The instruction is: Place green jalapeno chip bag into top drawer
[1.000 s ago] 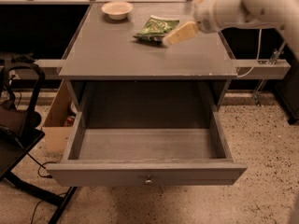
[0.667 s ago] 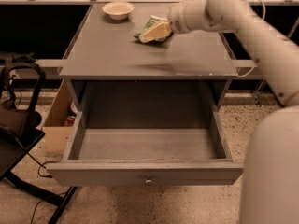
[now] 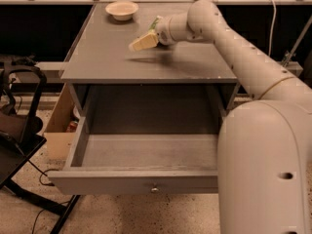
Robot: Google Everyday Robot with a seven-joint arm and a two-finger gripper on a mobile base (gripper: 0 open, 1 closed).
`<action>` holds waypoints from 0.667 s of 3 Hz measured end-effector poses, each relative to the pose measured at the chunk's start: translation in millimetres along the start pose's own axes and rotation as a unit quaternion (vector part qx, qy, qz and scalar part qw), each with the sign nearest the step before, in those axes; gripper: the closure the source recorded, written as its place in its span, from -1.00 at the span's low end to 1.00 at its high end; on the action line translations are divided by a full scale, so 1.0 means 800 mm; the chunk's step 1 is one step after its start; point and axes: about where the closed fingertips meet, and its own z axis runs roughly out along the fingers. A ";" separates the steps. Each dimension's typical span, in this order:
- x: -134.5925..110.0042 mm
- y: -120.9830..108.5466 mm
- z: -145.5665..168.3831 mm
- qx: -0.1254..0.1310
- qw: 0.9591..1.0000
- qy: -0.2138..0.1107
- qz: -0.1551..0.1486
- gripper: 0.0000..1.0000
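Note:
The green jalapeno chip bag point(image 3: 155, 23) lies at the back of the grey table top point(image 3: 107, 57); only a thin green sliver shows behind the wrist. My gripper point(image 3: 140, 43) reaches in from the right, low over the table, pointing left and down, just left of and in front of the bag. It covers most of the bag. The top drawer point(image 3: 146, 182) is pulled fully out below the table top. Its inside is bare and its small round knob point(image 3: 154, 189) faces the front.
A white bowl point(image 3: 121, 9) stands at the back left of the table top. A cardboard box point(image 3: 57, 130) with a red can point(image 3: 72, 126) sits on the floor left of the drawer. A black chair frame point(image 3: 19, 130) stands at far left. My arm's white body point(image 3: 263, 169) fills the right foreground.
My arm has swung left across the table top. The gripper has moved from the bag's right side to over and past it, and now hides most of the bag.

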 end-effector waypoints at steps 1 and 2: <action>0.037 0.000 0.028 0.012 0.999 0.037 0.011 -0.74; 0.048 -0.003 0.029 0.016 0.999 0.048 0.015 -0.27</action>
